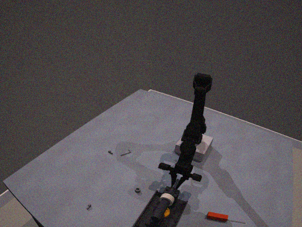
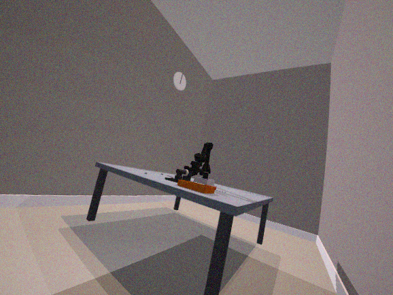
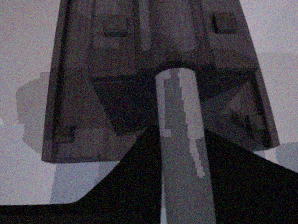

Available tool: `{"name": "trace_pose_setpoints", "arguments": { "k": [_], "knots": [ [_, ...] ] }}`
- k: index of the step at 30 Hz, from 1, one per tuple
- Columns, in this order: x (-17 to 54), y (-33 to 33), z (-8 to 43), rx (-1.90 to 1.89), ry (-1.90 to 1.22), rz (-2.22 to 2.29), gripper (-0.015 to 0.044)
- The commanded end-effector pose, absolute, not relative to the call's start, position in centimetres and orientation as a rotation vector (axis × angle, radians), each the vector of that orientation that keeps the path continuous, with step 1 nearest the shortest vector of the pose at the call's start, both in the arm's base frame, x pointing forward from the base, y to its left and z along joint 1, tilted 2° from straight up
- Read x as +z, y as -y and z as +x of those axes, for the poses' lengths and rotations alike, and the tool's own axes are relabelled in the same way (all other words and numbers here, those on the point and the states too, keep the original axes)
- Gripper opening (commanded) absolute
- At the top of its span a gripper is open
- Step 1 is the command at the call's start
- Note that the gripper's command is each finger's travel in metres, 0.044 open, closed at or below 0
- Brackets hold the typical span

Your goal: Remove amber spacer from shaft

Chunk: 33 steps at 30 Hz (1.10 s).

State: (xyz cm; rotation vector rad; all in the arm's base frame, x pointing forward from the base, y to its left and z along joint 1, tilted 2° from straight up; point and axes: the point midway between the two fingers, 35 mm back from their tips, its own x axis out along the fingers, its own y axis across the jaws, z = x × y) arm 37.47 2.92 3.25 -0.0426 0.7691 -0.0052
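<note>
At the near side of the overhead view, a dark base [image 1: 183,209] [image 3: 52,115] carries a dark cylindrical body [image 1: 160,208] in the dim light. The amber spacer [image 1: 166,212] appears beside and below the cylinder, over the base and partly hidden; whether it touches the base cannot be told. Pale rings [image 1: 167,199] encircle the assembly nearer the arm, next to a dark block [image 1: 171,192] [image 3: 175,60] on the base.

To one side rests a red-handled screwdriver [image 1: 217,217], to the other a small dark ring [image 1: 137,190] and a small screw-like piece [image 1: 89,206]. Beyond the block, the black gripper [image 1: 175,183] [image 2: 189,174] [image 3: 170,132] is closed on the gray shaft [image 1: 175,183] [image 3: 187,110], one finger on each side; the shaft runs from the fingers into the block. Farther back, a thin bent tool [image 1: 126,153] and another small piece [image 1: 110,152] lie on the tabletop [image 1: 91,170] [image 2: 251,198]. A pale box [image 1: 207,144] [image 2: 207,181] sits beneath the raised black arm [image 1: 198,107] [image 2: 197,164].

In the exterior view, an orange bin [image 2: 195,186] stands near the tabletop's edge, in front of the arm, and a round white clock [image 2: 179,81] hangs on the gray wall [image 2: 102,102] behind.
</note>
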Motion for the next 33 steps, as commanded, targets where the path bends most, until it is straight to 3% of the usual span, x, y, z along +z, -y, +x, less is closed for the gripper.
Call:
{"name": "trace_pose_setpoints", "arguments": {
  "k": [1, 26, 33],
  "knots": [
    [3.53, -2.97, 37.85, -0.002, -0.761, -0.044, 0.0],
    [3.58, -2.97, 38.31, -0.002, -0.76, -0.044, 0.0],
    [3.23, -2.92, 37.91, -0.005, -0.772, -0.043, 0.0184]
  ]
}}
